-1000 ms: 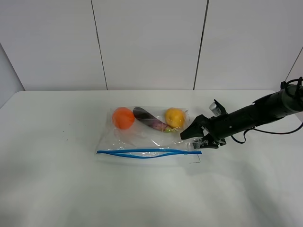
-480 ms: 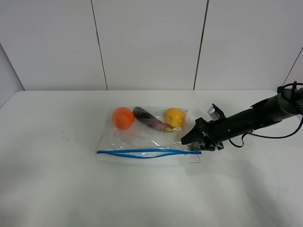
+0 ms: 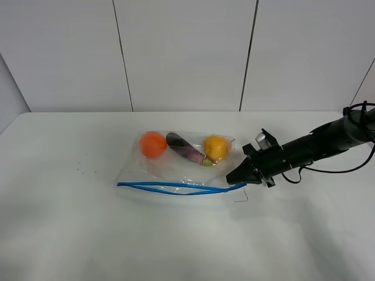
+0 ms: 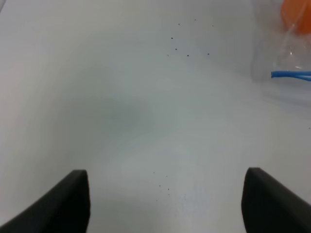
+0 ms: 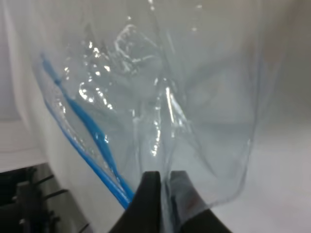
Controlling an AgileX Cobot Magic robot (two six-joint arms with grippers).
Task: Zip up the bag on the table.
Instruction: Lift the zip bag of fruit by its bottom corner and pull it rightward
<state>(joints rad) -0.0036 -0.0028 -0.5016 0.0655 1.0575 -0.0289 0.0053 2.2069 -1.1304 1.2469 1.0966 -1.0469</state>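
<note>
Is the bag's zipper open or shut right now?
Open, at least partly: along the bag, the blue zip strip shows two lines bowed apart near the middle.

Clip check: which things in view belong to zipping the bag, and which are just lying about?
Part of the job:
bag and its blue zip strip
right gripper, shut on the bag's corner
left gripper, open above the table

Just there:
orange fruit, purple vegetable and yellow fruit, all inside the bag
dark specks on the table
</note>
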